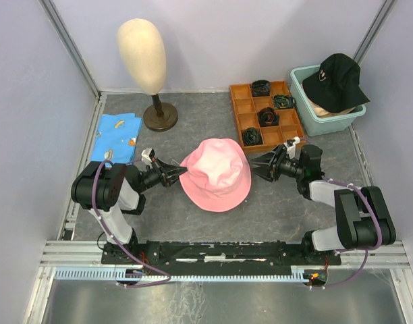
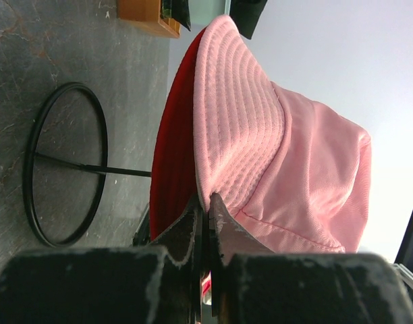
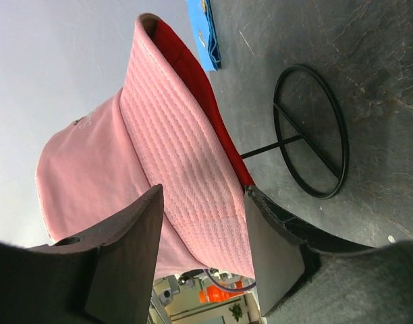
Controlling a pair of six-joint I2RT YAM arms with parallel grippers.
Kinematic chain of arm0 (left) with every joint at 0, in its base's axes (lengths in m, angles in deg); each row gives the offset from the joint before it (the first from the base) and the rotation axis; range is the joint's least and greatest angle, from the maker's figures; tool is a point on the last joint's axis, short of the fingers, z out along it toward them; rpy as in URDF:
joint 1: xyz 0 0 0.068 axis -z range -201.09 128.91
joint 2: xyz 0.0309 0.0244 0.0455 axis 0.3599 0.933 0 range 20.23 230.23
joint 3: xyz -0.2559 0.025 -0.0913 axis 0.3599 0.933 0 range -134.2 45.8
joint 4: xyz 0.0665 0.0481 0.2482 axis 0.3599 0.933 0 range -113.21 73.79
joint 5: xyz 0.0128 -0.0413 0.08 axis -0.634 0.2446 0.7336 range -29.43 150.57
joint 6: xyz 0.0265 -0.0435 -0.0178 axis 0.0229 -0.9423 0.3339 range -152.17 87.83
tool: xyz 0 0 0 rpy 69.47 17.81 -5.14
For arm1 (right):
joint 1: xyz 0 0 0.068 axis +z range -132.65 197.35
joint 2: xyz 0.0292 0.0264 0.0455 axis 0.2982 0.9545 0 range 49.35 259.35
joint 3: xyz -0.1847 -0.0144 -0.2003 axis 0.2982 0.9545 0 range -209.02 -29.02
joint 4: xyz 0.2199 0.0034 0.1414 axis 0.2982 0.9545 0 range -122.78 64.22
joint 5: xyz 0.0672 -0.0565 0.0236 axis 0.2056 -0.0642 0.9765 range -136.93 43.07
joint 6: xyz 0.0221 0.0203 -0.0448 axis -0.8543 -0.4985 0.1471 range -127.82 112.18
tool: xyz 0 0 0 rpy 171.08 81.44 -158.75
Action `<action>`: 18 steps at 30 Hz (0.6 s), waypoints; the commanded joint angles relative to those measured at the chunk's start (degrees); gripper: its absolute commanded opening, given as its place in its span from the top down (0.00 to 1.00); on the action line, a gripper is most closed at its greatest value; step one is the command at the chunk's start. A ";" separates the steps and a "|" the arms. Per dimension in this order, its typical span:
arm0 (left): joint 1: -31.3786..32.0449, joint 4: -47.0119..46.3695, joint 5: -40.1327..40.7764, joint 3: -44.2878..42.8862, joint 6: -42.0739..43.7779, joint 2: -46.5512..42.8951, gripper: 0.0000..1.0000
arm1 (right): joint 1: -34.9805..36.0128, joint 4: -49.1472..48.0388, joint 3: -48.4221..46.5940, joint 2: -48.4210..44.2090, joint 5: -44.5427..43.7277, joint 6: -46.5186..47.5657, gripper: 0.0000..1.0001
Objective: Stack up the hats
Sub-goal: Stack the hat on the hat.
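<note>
The pink bucket hat [image 1: 216,174] sits mid-table on a black wire stand [image 2: 31,175], and a red layer [image 2: 173,169] shows under its brim. My left gripper [image 1: 179,174] is shut on the left edge of the pink hat's brim [image 2: 233,128]. My right gripper [image 1: 255,166] is open at the hat's right side, one finger on each side of the brim [image 3: 193,182]. A black cap with a pale logo [image 1: 339,81] lies on top of the teal tub [image 1: 328,121] at the back right, with something tan under it.
A cream mannequin head [image 1: 142,54] on a brown stand is at the back left. An orange compartment tray [image 1: 241,108] with dark coiled items lies behind the hat. A blue printed cloth [image 1: 119,137] lies by the left wall.
</note>
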 commanded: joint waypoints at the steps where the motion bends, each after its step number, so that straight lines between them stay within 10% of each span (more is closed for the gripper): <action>1: -0.28 -4.95 0.47 -1.24 0.75 1.27 0.97 | 1.61 0.52 -1.66 -0.42 1.19 1.91 0.41; 18: -0.31 -6.23 0.61 -1.43 0.29 2.33 0.97 | 3.20 4.47 -1.82 -0.33 0.42 4.95 0.42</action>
